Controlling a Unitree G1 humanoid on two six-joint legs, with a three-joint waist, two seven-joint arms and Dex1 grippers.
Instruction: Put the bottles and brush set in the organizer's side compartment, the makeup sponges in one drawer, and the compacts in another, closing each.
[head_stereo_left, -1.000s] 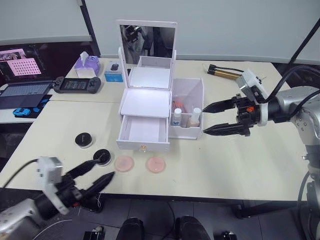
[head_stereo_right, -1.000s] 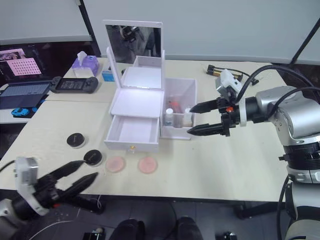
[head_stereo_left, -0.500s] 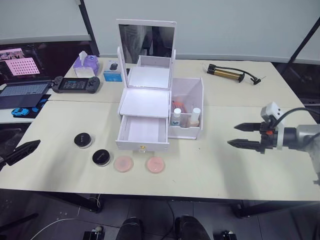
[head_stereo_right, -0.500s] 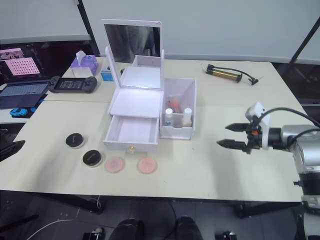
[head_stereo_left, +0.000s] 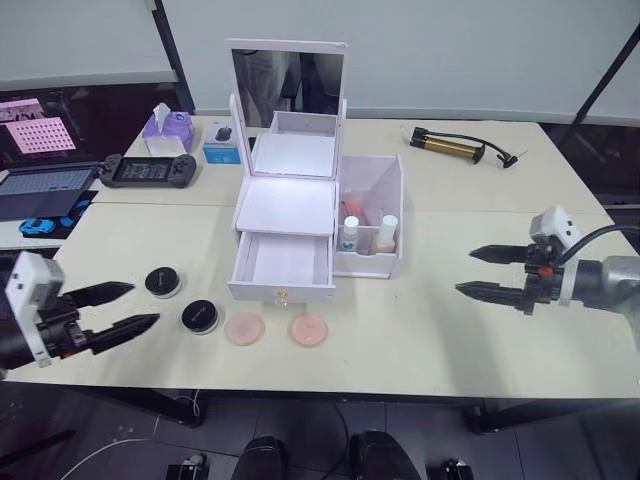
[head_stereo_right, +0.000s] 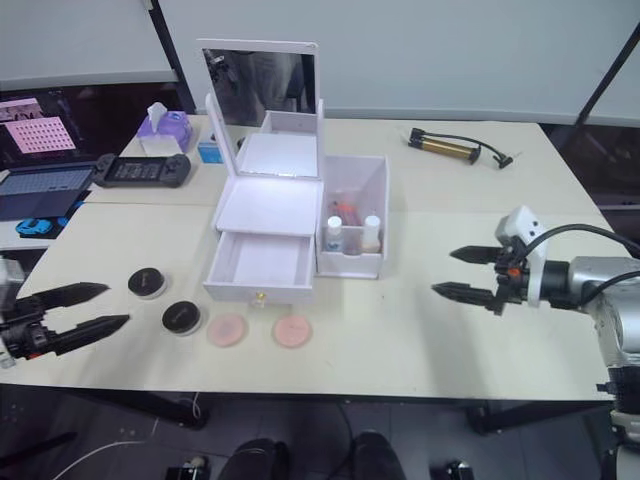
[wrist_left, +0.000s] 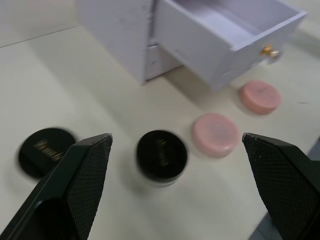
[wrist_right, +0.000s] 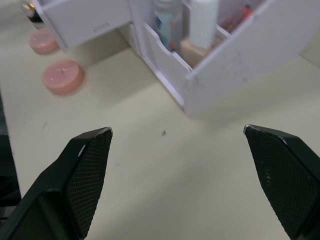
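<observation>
The white organizer (head_stereo_left: 288, 205) stands mid-table with its lower drawer (head_stereo_left: 283, 260) pulled out and empty. Its side compartment (head_stereo_left: 385, 180) holds two bottles (head_stereo_left: 349, 233) (head_stereo_left: 386, 233) and a red-orange item behind them. Two pink makeup sponges (head_stereo_left: 245, 328) (head_stereo_left: 309, 329) lie in front of the drawer. Two black compacts (head_stereo_left: 164, 281) (head_stereo_left: 201, 316) lie to their left, also in the left wrist view (wrist_left: 161, 156). My left gripper (head_stereo_left: 140, 305) is open and empty, just left of the compacts. My right gripper (head_stereo_left: 465, 270) is open and empty, well right of the organizer.
A mirror (head_stereo_left: 288, 75) rises at the organizer's back. A gold hand pump (head_stereo_left: 455, 146) lies at the back right. A tissue box (head_stereo_left: 168, 128), a small blue box (head_stereo_left: 222, 150), a game controller (head_stereo_left: 140, 171) and a laptop (head_stereo_left: 35, 190) sit at the back left.
My left gripper swung out to the table's left edge and has come back in toward the compacts. My right gripper drew back from the side compartment to the right and is moving now.
</observation>
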